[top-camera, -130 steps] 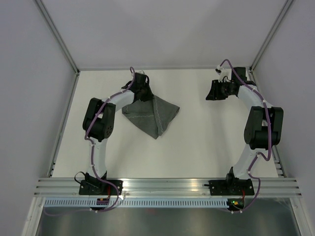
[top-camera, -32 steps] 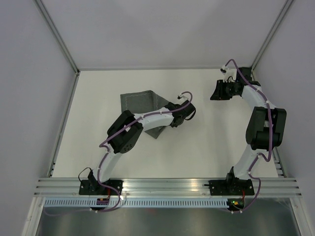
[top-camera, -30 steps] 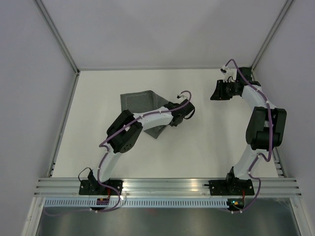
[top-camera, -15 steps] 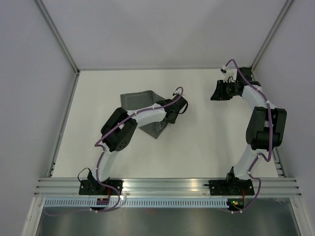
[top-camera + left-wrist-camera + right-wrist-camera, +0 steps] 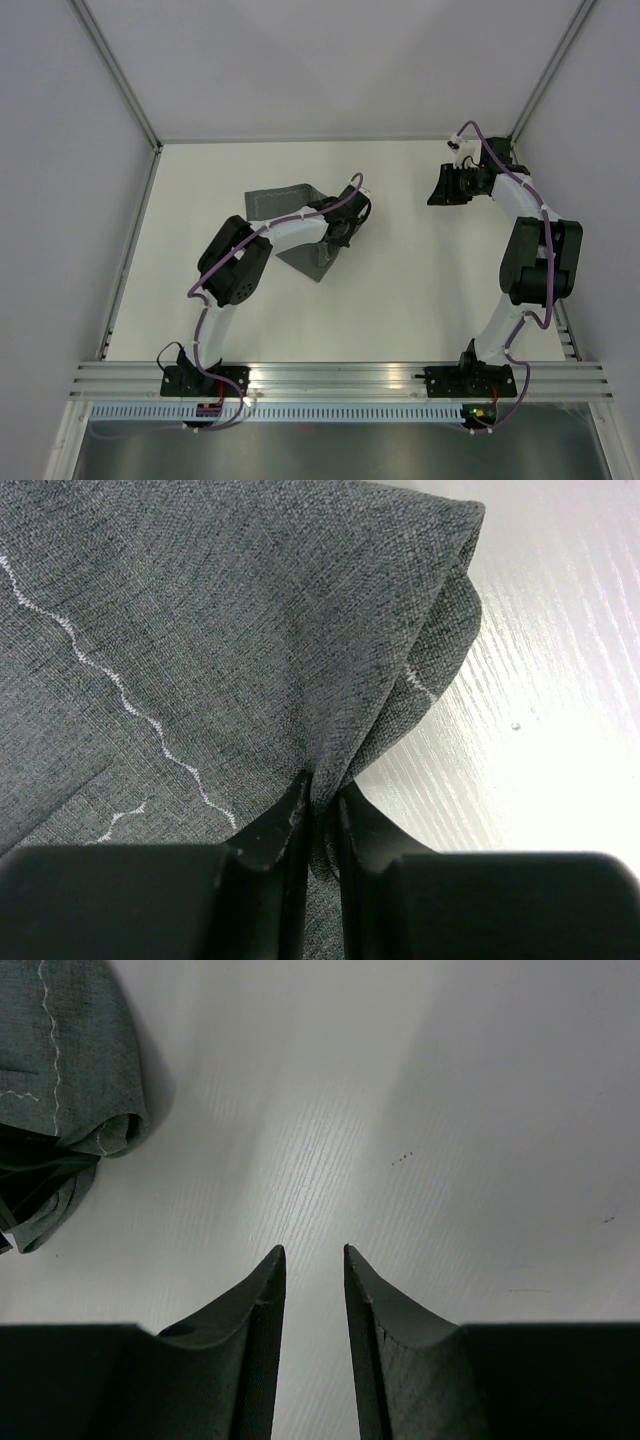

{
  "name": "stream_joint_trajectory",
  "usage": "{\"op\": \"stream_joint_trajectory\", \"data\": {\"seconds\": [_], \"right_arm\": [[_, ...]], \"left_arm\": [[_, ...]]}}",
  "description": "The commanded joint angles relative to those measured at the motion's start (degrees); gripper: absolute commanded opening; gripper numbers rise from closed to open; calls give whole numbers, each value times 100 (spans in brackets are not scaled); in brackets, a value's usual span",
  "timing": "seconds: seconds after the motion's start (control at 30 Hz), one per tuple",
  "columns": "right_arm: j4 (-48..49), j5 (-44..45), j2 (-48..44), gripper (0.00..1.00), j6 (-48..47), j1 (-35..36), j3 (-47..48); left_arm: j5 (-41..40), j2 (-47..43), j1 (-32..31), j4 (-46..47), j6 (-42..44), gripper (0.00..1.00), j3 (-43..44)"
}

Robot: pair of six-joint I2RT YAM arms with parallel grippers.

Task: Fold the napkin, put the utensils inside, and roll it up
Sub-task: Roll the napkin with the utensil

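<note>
The dark grey napkin (image 5: 283,204) lies crumpled on the left half of the white bench (image 5: 430,290), towards the far side, bunched into loose folds rather than spread flat. One flat portion reaches back to the left and a pointed flap hangs towards the near edge. The left pincer (image 5: 337,238) sits at the napkin's right-hand edge, over the flap. In the left wrist view its two dark fingers (image 5: 283,820) stand almost together, clenched on a thin ridge of cloth that rises between them. A wavy pale stitched line (image 5: 110,695) runs across the fabric just beyond the tips, and the folded corner of the napkin curls over onto bare bench to the right. The right pincer (image 5: 438,192) hangs well apart from the cloth, near the far right corner of the bench and pointing towards the left. In its own wrist view its fingers (image 5: 262,1300) stand a narrow gap apart with nothing between them, only bare bench below. The rumpled edge of the napkin shows in the upper left corner of that view.
</note>
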Motion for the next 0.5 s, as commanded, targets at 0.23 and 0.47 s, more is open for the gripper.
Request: {"op": "stream_joint_trajectory", "data": {"seconds": [0.23, 0.47], "right_arm": [[-559, -543, -485, 36, -1109, -25, 146], [-403, -861, -1574, 40, -2568, 71, -811]], "left_arm": [[1454, 256, 2, -560, 502, 2, -808], [2868, -236, -95, -718, 800, 2, -1116]]}}
